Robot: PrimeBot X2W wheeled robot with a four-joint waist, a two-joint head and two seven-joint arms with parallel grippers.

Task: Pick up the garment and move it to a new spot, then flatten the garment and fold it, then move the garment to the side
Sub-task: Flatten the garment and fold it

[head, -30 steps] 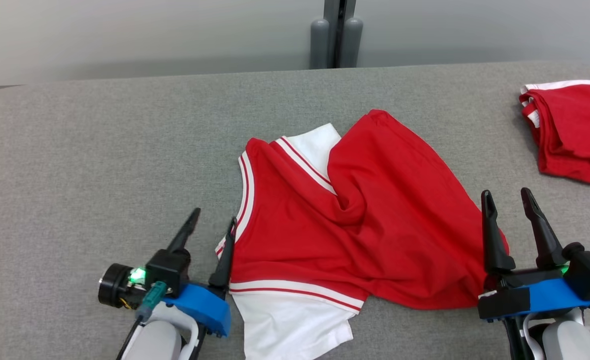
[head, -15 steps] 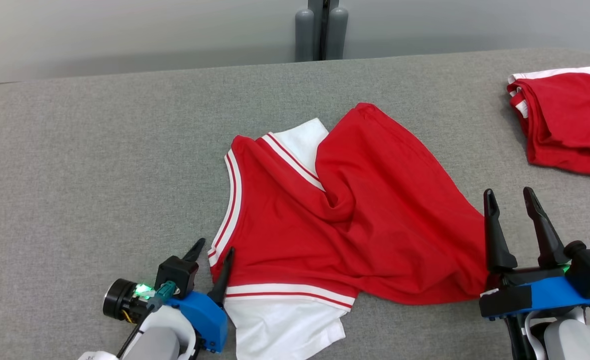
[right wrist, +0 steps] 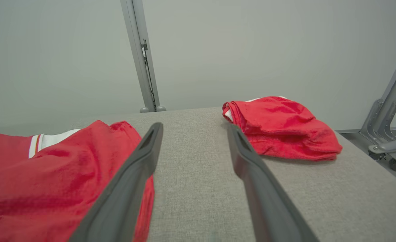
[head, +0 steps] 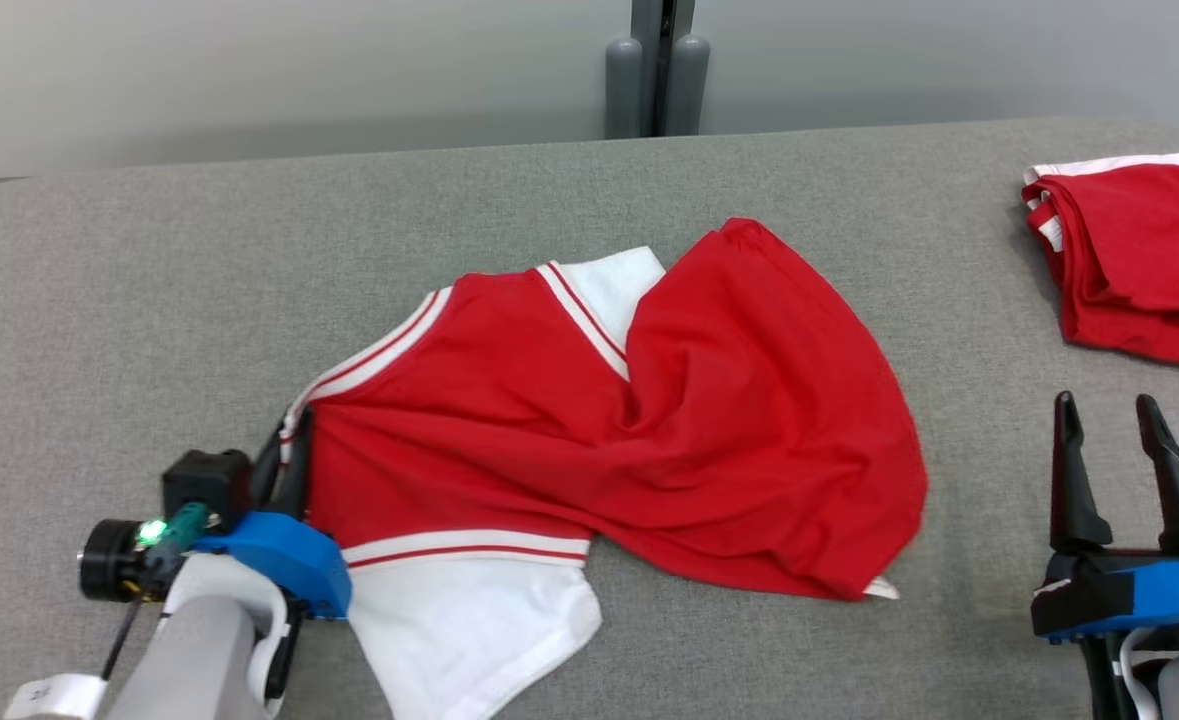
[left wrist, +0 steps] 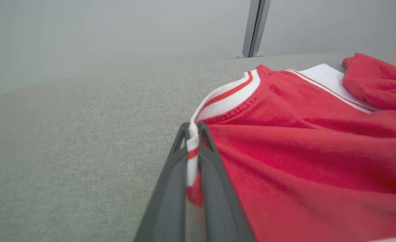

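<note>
Grey woven cloth covered the table [head: 149, 300] from near edge to far edge.

Nearest, lower left of the head view: left gripper [head: 287, 445], fingers pressed together and pinching the striped trim [left wrist: 191, 148] of the garment [head: 649, 420] at its left corner. The left wrist view showed the white-and-red band squeezed between the two dark fingers, low over the cloth.

Just right of that gripper's blue mount, a white sleeve [head: 459, 630] lay flat at the near edge.

Lower right: right gripper [head: 1104, 405], fingers spread wide over bare cloth, apart from the garment's right edge. In the right wrist view the red fabric sat just beside the left-hand finger; contact could not be told.

Middle of the table: the garment itself, red and rumpled, drawn out toward the pinched corner. Deep creases ran through its centre, and its right half was bunched over the rest. A white neck panel [head: 609, 285] showed on the far side.

Far right, well apart from it — a second red garment [head: 1139, 260], folded into a loose pile with white edging.

Beyond the back edge: two grey posts [head: 654, 85] against a pale wall. The right wrist view also showed a metal frame [right wrist: 389, 134] on a caster off the table's right side.
</note>
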